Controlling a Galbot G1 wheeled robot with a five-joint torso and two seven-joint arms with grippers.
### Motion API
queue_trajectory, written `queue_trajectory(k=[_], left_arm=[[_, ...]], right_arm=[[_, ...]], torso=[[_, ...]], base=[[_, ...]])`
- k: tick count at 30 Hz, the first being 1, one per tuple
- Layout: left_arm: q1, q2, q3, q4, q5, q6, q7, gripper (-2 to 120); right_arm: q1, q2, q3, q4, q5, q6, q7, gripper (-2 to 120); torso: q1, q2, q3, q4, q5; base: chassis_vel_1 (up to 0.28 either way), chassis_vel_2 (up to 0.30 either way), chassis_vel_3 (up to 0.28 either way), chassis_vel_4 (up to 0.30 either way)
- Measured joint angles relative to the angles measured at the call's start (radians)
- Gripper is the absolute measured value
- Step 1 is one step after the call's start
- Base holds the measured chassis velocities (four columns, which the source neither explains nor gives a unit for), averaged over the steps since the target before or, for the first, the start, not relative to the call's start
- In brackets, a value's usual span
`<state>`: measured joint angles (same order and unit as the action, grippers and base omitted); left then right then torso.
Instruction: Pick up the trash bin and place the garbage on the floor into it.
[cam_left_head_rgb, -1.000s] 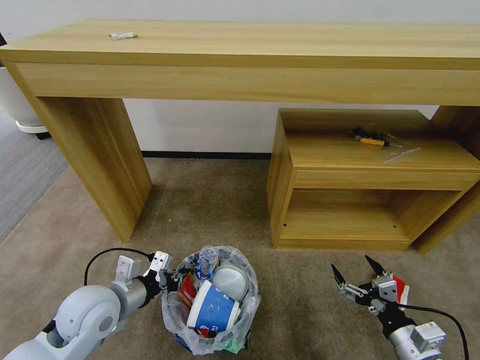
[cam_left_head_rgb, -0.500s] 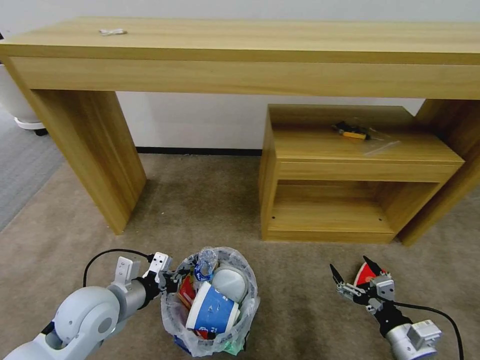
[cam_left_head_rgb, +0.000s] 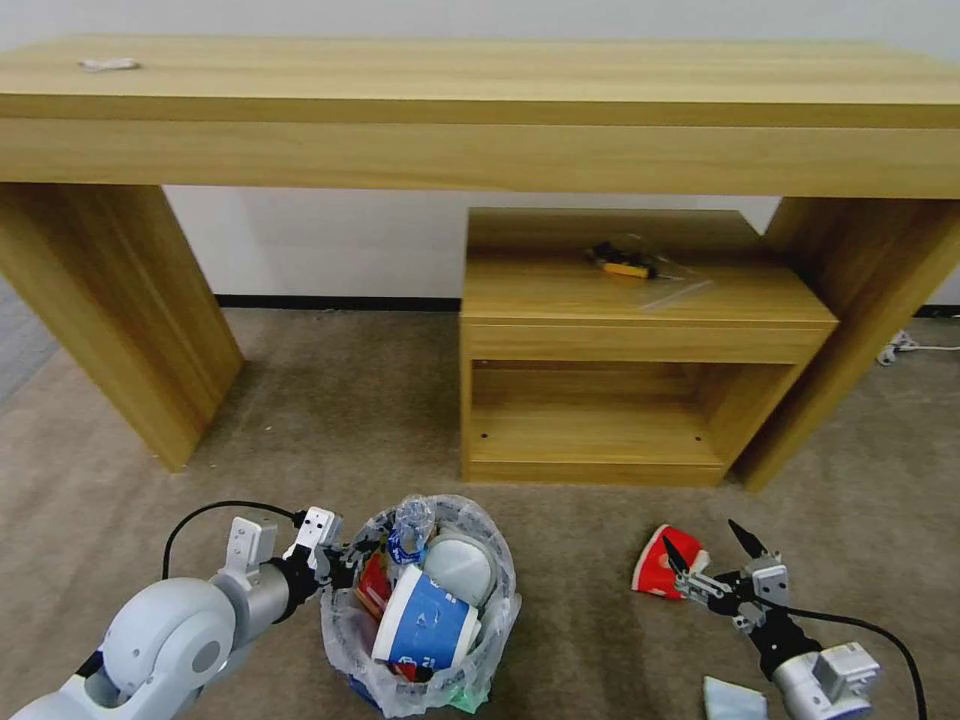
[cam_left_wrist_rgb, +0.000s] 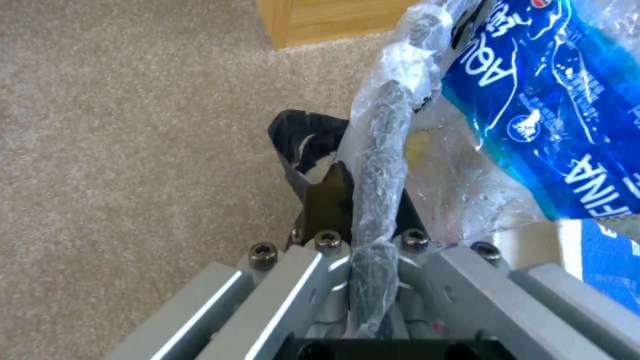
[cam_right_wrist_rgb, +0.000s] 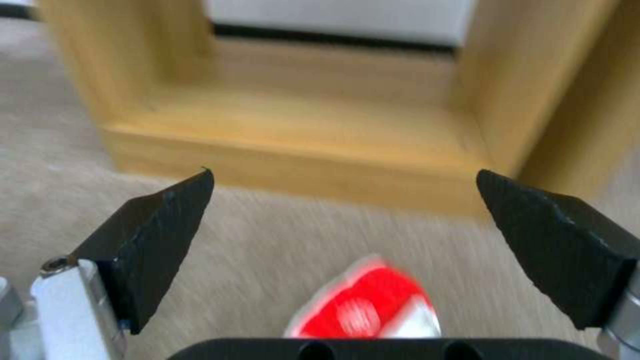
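The trash bin, lined with a crinkled clear bag, hangs low at the front. It holds a blue-white paper cup, a small clear bottle and red wrappers. My left gripper is shut on the bin's bagged rim, next to the bottle's blue label. My right gripper stands open well above the floor. A red-white carton lies on the carpet close to its left fingertip. In the right wrist view the carton sits below the spread gripper. A pale blue mask lies beside the right arm.
A long wooden desk spans the back, with thick legs at left and right. Under it stands a low wooden cabinet bearing a black-orange tool in a clear bag. A white cable lies far right.
The head camera has turned right, so desk and cabinet slid left in view. The carton, earlier behind the right gripper, now lies to its left. The left gripper still grips the bin.
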<state>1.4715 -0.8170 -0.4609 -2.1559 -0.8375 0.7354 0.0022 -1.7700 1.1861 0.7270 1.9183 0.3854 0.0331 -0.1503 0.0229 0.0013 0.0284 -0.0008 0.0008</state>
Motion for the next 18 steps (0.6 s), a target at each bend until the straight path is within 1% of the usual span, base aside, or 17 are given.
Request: queue_trajectory(k=[1,3,4,5,6,7,8,11,12,13,15,18], left_arm=[[0.006,-0.003,-0.006,-0.002,0.004,0.000,0.002,0],[0.014,-0.005,-0.013,-0.003,0.012,0.000,0.008,0],[0.014,-0.005,-0.013,-0.003,0.012,0.000,0.008,0],[0.020,-0.008,-0.017,-0.004,0.019,0.000,0.011,0],[0.021,-0.008,-0.018,-0.005,0.021,0.000,0.012,0],[0.024,-0.010,-0.018,-0.006,0.025,0.000,0.013,0],[0.024,-0.010,-0.018,-0.006,0.025,0.000,0.013,0],[0.025,-0.012,-0.012,-0.010,0.029,0.000,0.014,0],[0.025,-0.012,-0.012,-0.010,0.029,0.000,0.014,0],[0.025,-0.012,-0.009,-0.012,0.029,0.000,0.014,0],[0.025,-0.013,-0.007,-0.012,0.031,0.000,0.014,0],[0.024,-0.011,-0.007,-0.012,0.031,0.000,0.013,0]], right_arm=[[0.014,-0.006,0.001,-0.024,0.041,-0.050,0.023,100],[0.032,-0.023,0.000,-0.052,0.093,-0.106,0.054,100],[0.032,-0.023,0.000,-0.052,0.093,-0.106,0.054,100],[0.057,-0.037,-0.004,-0.084,0.124,-0.141,0.074,100],[0.068,-0.041,-0.007,-0.096,0.134,-0.154,0.078,100],[0.104,-0.046,-0.017,-0.130,0.154,-0.189,0.099,100],[0.104,-0.046,-0.017,-0.130,0.154,-0.189,0.099,100],[0.175,-0.037,-0.054,-0.184,0.206,-0.256,0.171,100],[0.175,-0.037,-0.054,-0.184,0.206,-0.256,0.171,100],[0.198,-0.030,-0.069,-0.198,0.245,-0.289,0.196,100],[0.242,-0.020,-0.094,-0.235,0.281,-0.322,0.210,100],[0.276,-0.008,-0.112,-0.271,0.288,-0.343,0.219,100]], torso=[[0.000,0.000,0.000,-0.0001,-0.0010],[0.000,0.000,0.000,-0.0001,-0.0007],[0.000,0.000,0.000,-0.0001,-0.0007],[0.000,0.000,0.000,0.0002,-0.0012],[0.000,0.000,0.000,0.0003,-0.0012],[0.000,0.000,0.000,0.0002,-0.0007],[0.000,0.000,0.000,0.0002,-0.0007],[0.000,0.000,0.000,0.0002,-0.0005],[0.000,0.000,0.000,0.0002,-0.0005],[0.000,0.000,0.000,-0.0001,-0.0004],[0.000,0.000,0.000,-0.0001,-0.0010],[0.000,0.000,0.000,0.0000,-0.0005]], base=[[0.000,0.000,0.000,0.000],[0.000,0.000,0.000,0.000],[0.000,0.000,0.000,0.000],[0.000,0.000,0.000,0.000],[0.000,0.000,0.000,0.000],[0.000,0.000,0.000,0.000],[0.000,0.000,0.000,0.000],[0.000,0.000,0.000,0.000],[0.000,0.000,0.000,0.000],[0.000,0.000,0.000,0.000],[0.000,0.000,0.000,0.000],[0.000,0.000,0.000,0.000]])
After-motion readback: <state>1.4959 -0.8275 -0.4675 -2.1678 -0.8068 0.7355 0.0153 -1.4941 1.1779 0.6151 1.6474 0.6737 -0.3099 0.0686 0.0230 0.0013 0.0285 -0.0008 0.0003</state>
